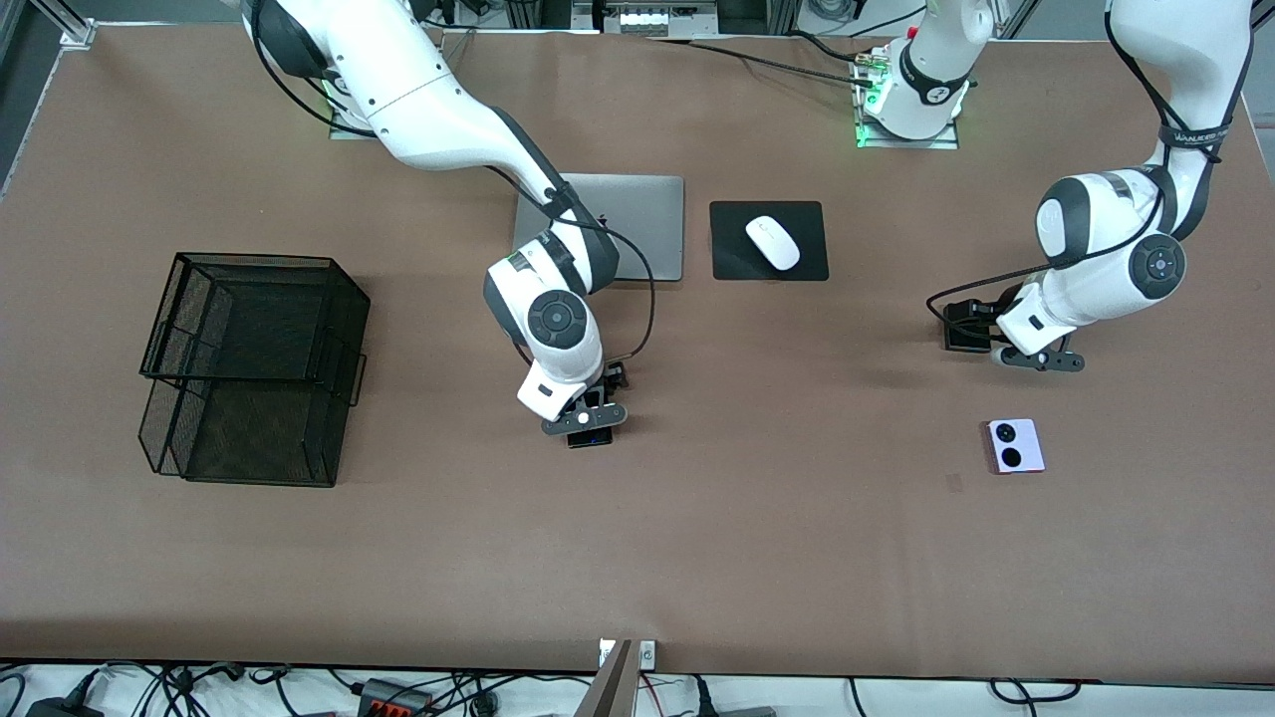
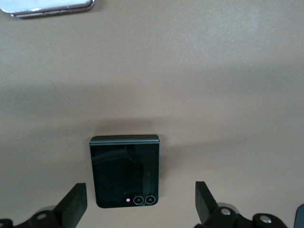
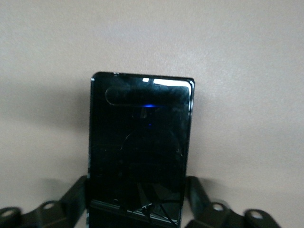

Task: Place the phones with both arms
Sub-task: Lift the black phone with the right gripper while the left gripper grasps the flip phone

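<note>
Risk entry: our right gripper, mid-table, is closing on the long black phone at its end only, so it may pivot or slip; our left gripper, jaws spread, straddles the squarish black phone off-centre toward the left arm's table edge.

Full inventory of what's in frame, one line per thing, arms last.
slim phone: 1, black, mid-table, between the right gripper's fingers
square phone: 1, black, on the table under the left gripper
lavender phone: 1, lavender-white with two black circles, nearer the front camera than the square phone
laptop: 1, silver, closed, toward the bases, beside the mouse pad
mouse pad: 1, black
mouse: 1, white, on the pad
mesh tray: 1, black, two-tier, at the right arm's end
table: 1, brown
right gripper: closing on the slim phone
left gripper: open, straddling the square phone
</note>
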